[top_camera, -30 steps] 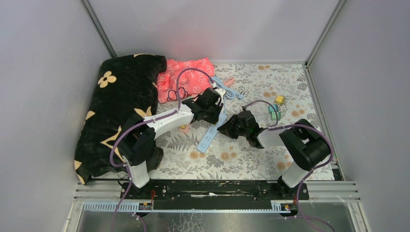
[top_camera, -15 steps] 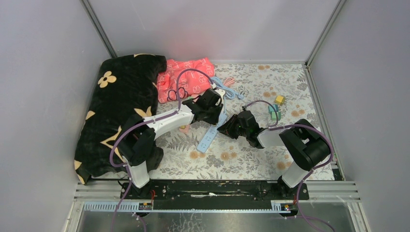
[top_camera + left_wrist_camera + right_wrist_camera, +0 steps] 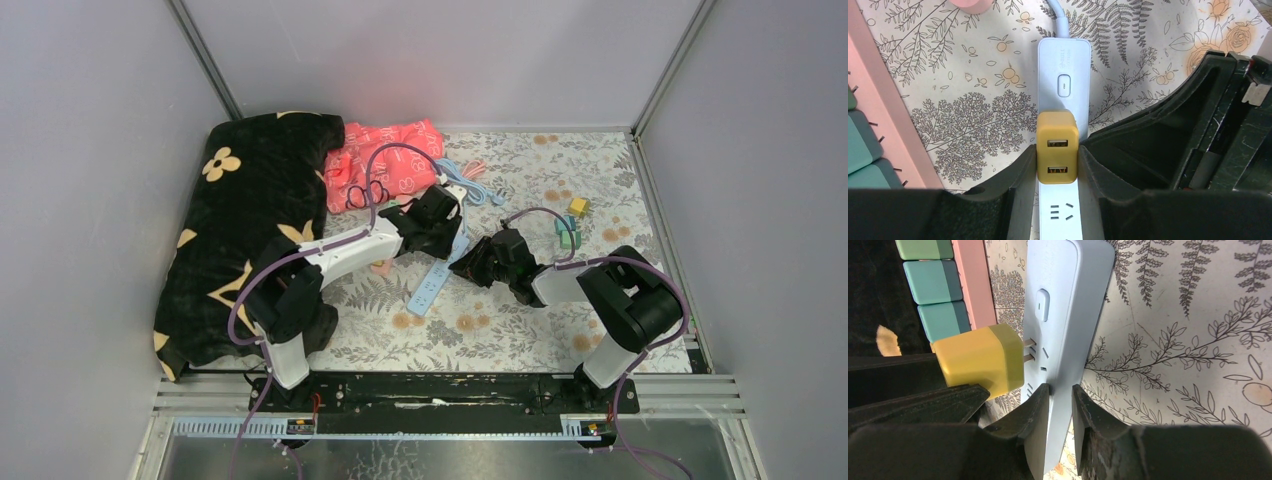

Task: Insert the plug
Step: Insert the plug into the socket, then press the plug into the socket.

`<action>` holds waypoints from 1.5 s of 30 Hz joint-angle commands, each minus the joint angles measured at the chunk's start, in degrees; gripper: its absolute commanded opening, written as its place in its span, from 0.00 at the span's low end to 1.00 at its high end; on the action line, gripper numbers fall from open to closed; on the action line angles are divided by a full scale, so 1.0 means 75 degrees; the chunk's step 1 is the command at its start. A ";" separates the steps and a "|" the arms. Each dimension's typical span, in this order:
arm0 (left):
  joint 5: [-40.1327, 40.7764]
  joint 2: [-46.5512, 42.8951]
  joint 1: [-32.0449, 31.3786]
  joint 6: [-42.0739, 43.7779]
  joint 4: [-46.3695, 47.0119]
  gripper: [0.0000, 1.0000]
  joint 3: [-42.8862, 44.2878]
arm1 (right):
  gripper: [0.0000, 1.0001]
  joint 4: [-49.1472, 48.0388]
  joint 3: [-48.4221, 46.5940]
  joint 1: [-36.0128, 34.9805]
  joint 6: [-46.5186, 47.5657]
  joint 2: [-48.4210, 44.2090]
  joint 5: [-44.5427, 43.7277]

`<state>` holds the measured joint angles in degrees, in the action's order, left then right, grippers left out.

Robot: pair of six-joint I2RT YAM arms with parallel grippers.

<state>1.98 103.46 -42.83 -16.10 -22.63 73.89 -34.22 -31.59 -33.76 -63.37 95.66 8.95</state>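
The plug is a yellow block with two USB ports, and my left gripper is shut on its sides. It stands over the pale blue power strip, just below the strip's switch. In the right wrist view the plug has its two metal prongs partly in the strip's slots, with a gap still showing. My right gripper is shut on the strip's long edge. From above, both grippers meet at the strip: left gripper, right gripper.
A black flowered cushion fills the left side, with a red packet to the right of its back part. A pink tray of green blocks lies close beside the strip. Small coloured blocks and a coiled blue cable lie to the right and behind.
My left gripper with the plug has shifted very slightly over the strip. The right arm has held still.
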 commanded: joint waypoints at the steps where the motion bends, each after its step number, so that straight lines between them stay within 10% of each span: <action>1: 0.0481 0.0325 -0.0177 0.0001 -0.0474 0.00 -0.0023 | 0.29 0.0108 0.0064 0.0025 0.0080 0.0173 -0.0174; 45: 0.0037 0.0406 -0.0027 -0.0649 0.0067 0.00 -0.1421 | 0.28 0.0226 0.0064 0.0025 0.0212 0.0081 -0.0133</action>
<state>3.62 103.15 -43.22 -19.18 -15.31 68.69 -35.57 -31.59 -33.74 -63.33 96.42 9.17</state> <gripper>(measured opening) 0.379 0.282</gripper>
